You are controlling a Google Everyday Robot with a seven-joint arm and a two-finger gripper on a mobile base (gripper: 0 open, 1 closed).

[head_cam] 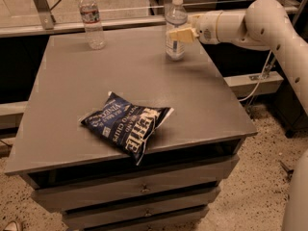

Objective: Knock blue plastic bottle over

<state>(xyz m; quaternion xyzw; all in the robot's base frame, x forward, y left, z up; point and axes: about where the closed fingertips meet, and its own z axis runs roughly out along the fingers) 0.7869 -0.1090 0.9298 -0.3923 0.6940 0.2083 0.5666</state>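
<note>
The blue plastic bottle is clear with a white cap and a pale label. It stands upright at the far right of the grey table top. My gripper reaches in from the right on a white arm. Its fingers are around the bottle at mid-body height.
A slimmer clear bottle with a red-and-white label stands at the far left of the table. A dark blue chip bag lies near the front middle. Drawers sit below the top. A speckled floor is to the right.
</note>
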